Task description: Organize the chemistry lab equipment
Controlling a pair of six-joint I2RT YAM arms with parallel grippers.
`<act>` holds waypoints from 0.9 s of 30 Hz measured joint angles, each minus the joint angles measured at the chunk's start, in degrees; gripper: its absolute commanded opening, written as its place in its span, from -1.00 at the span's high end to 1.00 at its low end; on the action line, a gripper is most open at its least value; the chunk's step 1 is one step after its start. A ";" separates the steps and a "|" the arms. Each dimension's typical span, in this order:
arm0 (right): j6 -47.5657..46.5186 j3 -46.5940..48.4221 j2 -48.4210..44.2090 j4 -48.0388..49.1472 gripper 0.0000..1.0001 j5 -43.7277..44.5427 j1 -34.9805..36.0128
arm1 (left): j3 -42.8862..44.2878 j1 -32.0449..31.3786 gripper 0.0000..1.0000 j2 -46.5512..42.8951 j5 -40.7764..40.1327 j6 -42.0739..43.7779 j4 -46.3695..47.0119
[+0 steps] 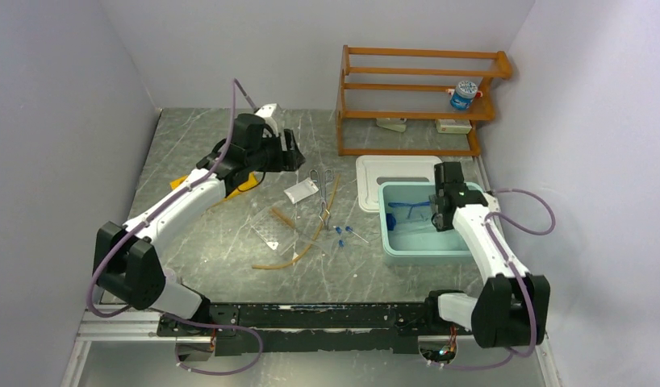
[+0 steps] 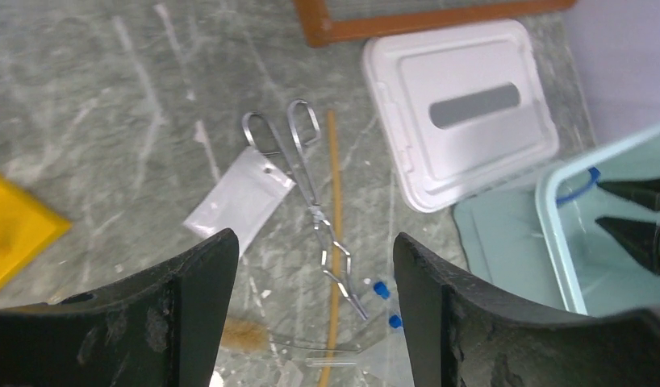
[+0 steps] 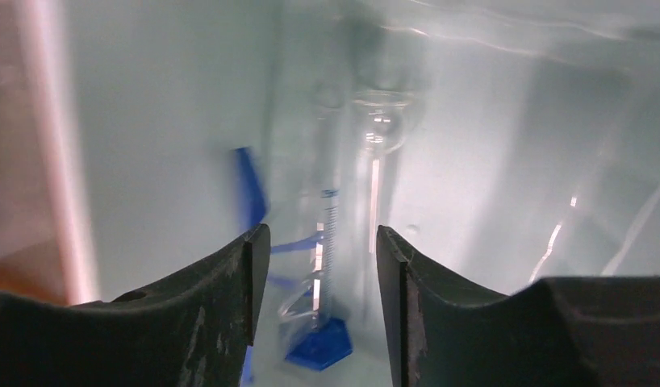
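My left gripper (image 1: 293,153) (image 2: 315,242) hangs open and empty over the table, above the metal tongs (image 1: 321,189) (image 2: 311,189), the white packet (image 1: 301,191) (image 2: 240,195) and the long tan tube (image 1: 311,235) (image 2: 335,201). Tiny blue-capped tubes (image 1: 343,234) (image 2: 381,290) lie just right of the tongs. The yellow rack (image 1: 184,181) (image 2: 16,226) peeks out under the left arm. A clear tray (image 1: 274,230) lies left of the tube. My right gripper (image 1: 436,211) (image 3: 320,238) is open inside the teal tub (image 1: 423,250). A clear graduated cylinder with a blue base (image 3: 323,343) lies between its fingers, untouched, beside the blue-framed goggles (image 1: 407,208) (image 3: 248,189).
The tub's white lid (image 1: 391,171) (image 2: 460,105) lies flat behind the tub. An orange wooden shelf (image 1: 419,97) stands at the back right with a small blue-and-white jar (image 1: 464,94) on it. Grey walls close in on three sides. A tan brush head (image 2: 246,332) lies near the tray.
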 measured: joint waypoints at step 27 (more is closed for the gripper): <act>-32.37 3.72 -12.52 8.07 -0.16 -13.27 0.07 | 4.66 -11.65 0.25 28.15 2.86 -6.45 2.16</act>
